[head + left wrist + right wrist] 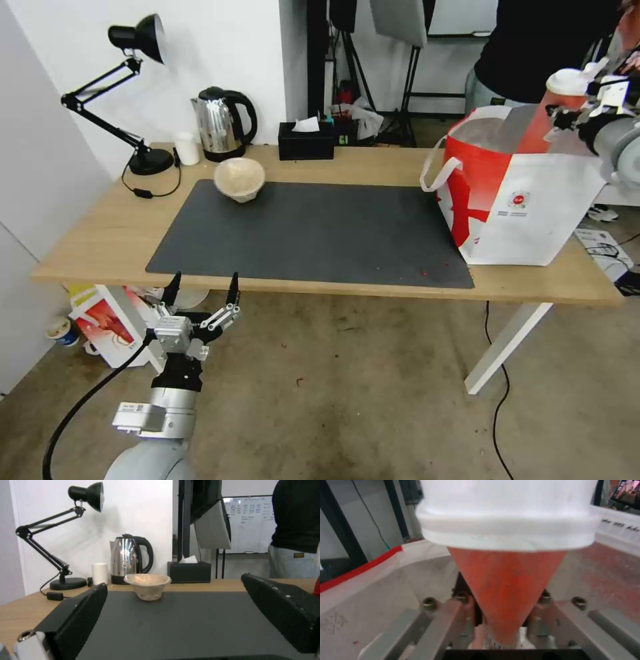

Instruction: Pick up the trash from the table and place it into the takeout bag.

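My right gripper is shut on the red-orange cup, which has a white lid. It holds the cup tilted over the open mouth of the white-and-red takeout bag, which stands at the right end of the table. In the right wrist view the fingers clamp the cup's narrow end, with the bag's lining around it. A beige pulp bowl sits at the far left of the dark mat. My left gripper is held open in front of the table, higher than its top, facing the pulp bowl.
Along the back edge stand a black desk lamp, a small white cup, a steel kettle and a black tissue box. A person in black stands behind the bag. A carton lies on the floor under the table's left end.
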{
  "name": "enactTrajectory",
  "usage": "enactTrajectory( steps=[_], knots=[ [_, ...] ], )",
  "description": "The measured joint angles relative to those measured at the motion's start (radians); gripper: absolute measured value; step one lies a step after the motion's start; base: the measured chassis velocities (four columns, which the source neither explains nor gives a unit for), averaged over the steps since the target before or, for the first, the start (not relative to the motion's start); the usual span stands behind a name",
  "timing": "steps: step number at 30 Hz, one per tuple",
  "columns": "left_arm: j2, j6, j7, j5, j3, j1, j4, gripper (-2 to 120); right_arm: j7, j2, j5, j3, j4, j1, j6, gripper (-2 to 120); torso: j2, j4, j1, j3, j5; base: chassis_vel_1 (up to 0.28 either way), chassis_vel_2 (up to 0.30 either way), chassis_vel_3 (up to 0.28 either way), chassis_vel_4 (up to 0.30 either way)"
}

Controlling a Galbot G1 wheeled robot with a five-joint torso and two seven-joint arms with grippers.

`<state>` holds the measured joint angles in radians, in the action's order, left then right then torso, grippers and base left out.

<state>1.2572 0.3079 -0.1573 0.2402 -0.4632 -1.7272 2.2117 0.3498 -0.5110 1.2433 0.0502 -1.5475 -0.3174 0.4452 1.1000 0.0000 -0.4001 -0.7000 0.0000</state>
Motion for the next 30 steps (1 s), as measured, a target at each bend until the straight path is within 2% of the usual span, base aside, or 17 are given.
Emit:
enactTrajectory(
  steps=[6, 7, 16, 18, 22, 30],
  knots=[
    [0.000, 0.000, 0.002, -0.001, -0.001, -0.001, 0.001, 99, -0.020, -0.008, -0.059, -0.011, 0.004, -0.002, -0.017, 43, 0.000, -0.0001, 0.000, 0.000, 0.0000, 0.000, 0.000, 0.000, 0.000],
    [0.000, 0.000, 0.002, -0.001, -0.001, -0.001, 0.001, 99, -0.020, -0.008, -0.059, -0.011, 0.004, -0.002, -0.017, 43, 0.000, -0.0001, 0.000, 0.000, 0.0000, 0.000, 0.000, 0.000, 0.000],
    [0.002, 0.002, 0.003, -0.003, -0.003, -0.005, 0.013, 100, -0.034, -0.003, -0.092, -0.025, -0.020, -0.002, 0.017, 80, 0.000, -0.0001, 0.000, 0.000, -0.0002, 0.000, 0.000, 0.000, 0.000],
    [0.002, 0.002, 0.003, -0.003, -0.003, -0.005, 0.013, 100, -0.034, -0.003, -0.092, -0.025, -0.020, -0.002, 0.017, 80, 0.000, -0.0001, 0.000, 0.000, -0.0001, 0.000, 0.000, 0.000, 0.000],
    [0.002, 0.003, 0.003, -0.003, -0.004, -0.007, 0.015, 99, -0.034, -0.003, -0.095, -0.024, -0.025, -0.004, 0.021, 97, 0.000, -0.0001, 0.000, 0.000, -0.0001, 0.000, 0.000, 0.000, 0.000],
    [0.002, 0.006, 0.003, -0.003, -0.008, -0.013, 0.029, 99, -0.033, 0.011, -0.108, -0.021, -0.043, -0.007, 0.047, 100, 0.000, -0.0002, 0.000, 0.000, -0.0001, 0.000, 0.000, 0.000, 0.000]
  ],
)
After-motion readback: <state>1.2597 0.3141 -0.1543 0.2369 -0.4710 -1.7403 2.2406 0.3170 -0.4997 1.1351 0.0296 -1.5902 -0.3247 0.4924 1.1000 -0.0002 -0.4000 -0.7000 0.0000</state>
